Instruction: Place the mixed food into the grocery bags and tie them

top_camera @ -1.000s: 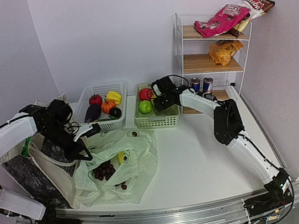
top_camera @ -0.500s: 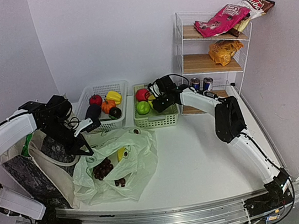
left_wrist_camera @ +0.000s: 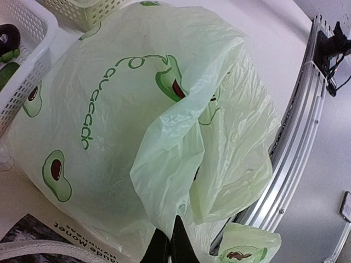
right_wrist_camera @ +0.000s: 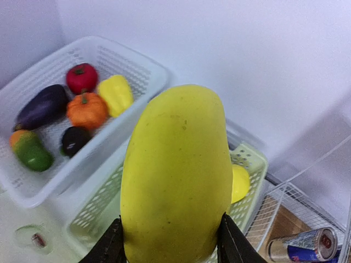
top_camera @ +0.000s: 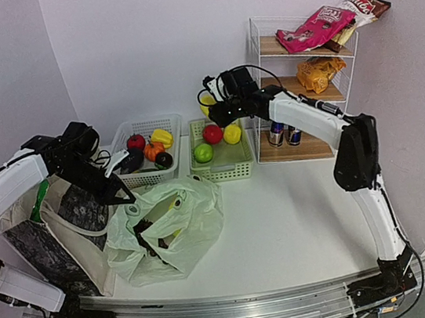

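Firstly, at far left: has the cream tote (top_camera: 44, 230) slumped on the desk (top_camera: 284, 220), touching the plastic bag (top_camera: 179, 231) on its right. Pinches a fold of that bag's rim in the left gripper (top_camera: 125, 196), jaws pressed fully together on the thin film, and holds it raised above the heap. Cannot tell how wide the mouth gapes. Shows dark grapes (top_camera: 145, 233) through the film, already inside.

Further right, at the far side, finds the white basket (top_camera: 148, 120) and the green basket (top_camera: 223, 175) side by side. Grips a yellow fruit (right_wrist_camera: 175, 175) in the right gripper (top_camera: 213, 110), roughly half spread, one finger on each flank, high above the green basket's far left corner. Carries the fruit with its long axis in line with the fingers, blunt end pointing away from the wrist.

Puts the bag's rim near and left of that gripper, well apart, with the left gripper right at the rim. Calls, probably, for a swing left and toward the near edge, then an end-first drop into the lifted opening.

Leaves, at far right on the wire shelf (top_camera: 290, 91), drink cans (top_camera: 276, 130) and the orange crisp packet (top_camera: 318, 73) unpacked.
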### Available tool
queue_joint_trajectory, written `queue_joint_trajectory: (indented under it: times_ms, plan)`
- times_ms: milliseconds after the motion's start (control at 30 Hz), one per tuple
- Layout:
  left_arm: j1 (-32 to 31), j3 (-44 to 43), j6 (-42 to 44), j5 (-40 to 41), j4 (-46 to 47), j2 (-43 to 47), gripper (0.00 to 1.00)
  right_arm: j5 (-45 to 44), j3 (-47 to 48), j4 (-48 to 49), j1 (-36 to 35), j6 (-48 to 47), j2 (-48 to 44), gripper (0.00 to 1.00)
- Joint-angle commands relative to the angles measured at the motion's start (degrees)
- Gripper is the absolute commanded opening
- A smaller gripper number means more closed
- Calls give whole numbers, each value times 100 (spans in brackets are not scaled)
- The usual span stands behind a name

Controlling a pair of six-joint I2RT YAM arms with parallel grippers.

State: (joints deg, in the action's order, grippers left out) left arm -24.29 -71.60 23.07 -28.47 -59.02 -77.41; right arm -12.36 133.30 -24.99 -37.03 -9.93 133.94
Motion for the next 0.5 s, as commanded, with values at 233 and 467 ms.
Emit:
queue_joint_trajectory:
  times_ms: [233,467]
  plan:
    - [24,-394,-689,-311,471,222,0,1987,-3286,104,-1953,764,-3288,0]
    - [23,-391,-509,-456,449,432,0,2186,-3288,94,-2828,1848,-2787,0]
